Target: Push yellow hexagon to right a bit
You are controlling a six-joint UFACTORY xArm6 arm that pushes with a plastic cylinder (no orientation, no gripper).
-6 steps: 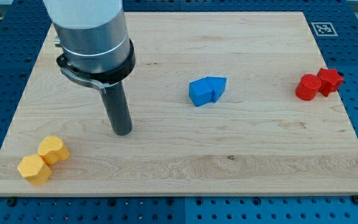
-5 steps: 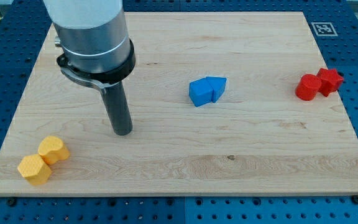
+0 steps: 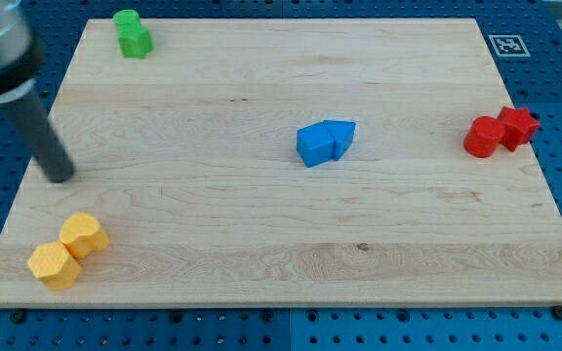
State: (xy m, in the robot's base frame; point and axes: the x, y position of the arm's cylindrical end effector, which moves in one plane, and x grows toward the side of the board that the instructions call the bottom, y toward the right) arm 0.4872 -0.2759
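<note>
Two yellow blocks touch each other near the view's bottom left corner of the wooden board [image 3: 281, 244]. The lower-left one looks like the yellow hexagon [image 3: 54, 265]. The other yellow block [image 3: 84, 235] is up and to its right, its shape a heart. My tip [image 3: 60, 177] is moving near the board's left edge. It is above both yellow blocks, about a block's width from the upper one, and touches nothing.
A green block [image 3: 132, 34] sits near the top left. A blue cube [image 3: 313, 145] and a blue wedge-like block [image 3: 342, 136] touch at the centre. A red round block [image 3: 482, 137] and a red star [image 3: 518, 126] touch at the right edge.
The arm has swung left. My tip went from left of centre to near the left edge. The green block, hidden before, now shows. No block has moved.
</note>
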